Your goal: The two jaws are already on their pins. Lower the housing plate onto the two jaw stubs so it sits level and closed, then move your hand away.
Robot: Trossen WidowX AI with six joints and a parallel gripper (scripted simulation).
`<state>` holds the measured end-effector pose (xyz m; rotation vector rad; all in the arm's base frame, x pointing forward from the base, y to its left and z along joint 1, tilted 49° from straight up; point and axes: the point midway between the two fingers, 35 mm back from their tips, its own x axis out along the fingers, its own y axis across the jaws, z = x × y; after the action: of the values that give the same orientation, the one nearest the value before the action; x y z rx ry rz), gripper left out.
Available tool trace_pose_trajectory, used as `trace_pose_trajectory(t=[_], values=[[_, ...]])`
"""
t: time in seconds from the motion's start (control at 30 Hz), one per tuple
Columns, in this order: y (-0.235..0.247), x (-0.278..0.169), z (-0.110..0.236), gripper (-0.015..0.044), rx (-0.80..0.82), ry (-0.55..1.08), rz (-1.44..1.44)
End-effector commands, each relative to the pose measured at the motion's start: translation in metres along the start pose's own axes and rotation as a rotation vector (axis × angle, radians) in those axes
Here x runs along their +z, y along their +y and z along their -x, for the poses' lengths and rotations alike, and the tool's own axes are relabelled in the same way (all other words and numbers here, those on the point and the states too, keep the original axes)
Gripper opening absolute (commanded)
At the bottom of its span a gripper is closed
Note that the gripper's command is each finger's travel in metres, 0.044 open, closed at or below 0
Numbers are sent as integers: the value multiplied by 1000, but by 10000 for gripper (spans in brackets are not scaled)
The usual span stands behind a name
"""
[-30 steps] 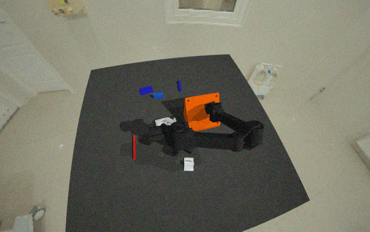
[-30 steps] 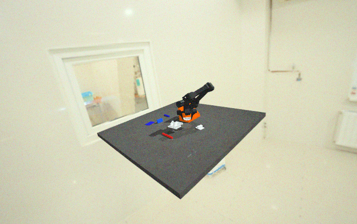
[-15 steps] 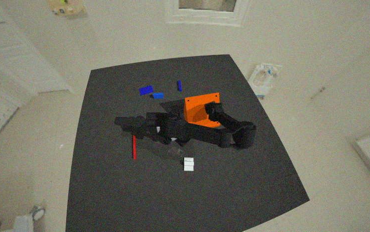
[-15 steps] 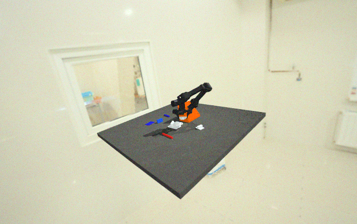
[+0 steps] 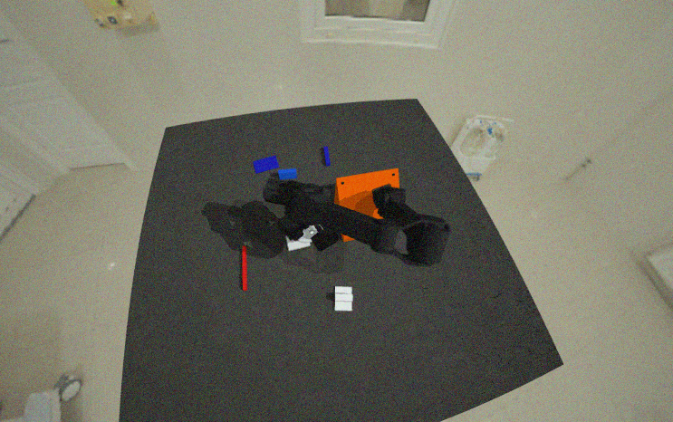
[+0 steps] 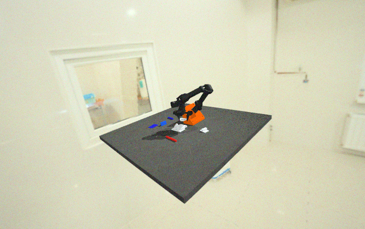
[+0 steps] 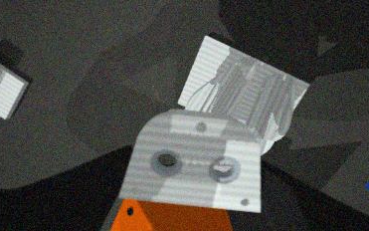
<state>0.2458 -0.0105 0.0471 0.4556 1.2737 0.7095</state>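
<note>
I judge that I am in the carrying and lining-up step; the flat white plastic housing plate with two round holes is off the table and the white ridged assembly with the jaws waits beneath it; lowering and letting go are not yet done. In the wrist view the assembly shows past the plate's edge, towards one o'clock, and its sides run askew to the plate's; so the next move, as I read it, calls for a shift that way and some turn of the wrist, then a level, slow descent until the holes take the stubs; I cannot make out the stubs themselves, and coming down off-centre could knock a jaw from its pin.

The black two-fingered gripper has its fingers pinching the plate between them, standing fairly wide; the arm reaches up from the orange wedge-shaped base, bends at a high elbow and slopes down again, with the gripper pointing at the table, near the base.

From the assembly in the top view, the small white stepped block lies at about five o'clock; the thin red bar lies at about eight o'clock.
</note>
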Motion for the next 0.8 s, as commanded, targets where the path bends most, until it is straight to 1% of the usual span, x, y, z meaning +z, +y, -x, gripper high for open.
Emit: trace_pose_trajectory(t=[0.0, 0.43, 0.77], values=[[-12, -8, -1, 351, 7, 4, -71], [-44, -34, -4, 351, 43, -6, -287], [-45, -35, -4, 351, 45, -6, -297]])
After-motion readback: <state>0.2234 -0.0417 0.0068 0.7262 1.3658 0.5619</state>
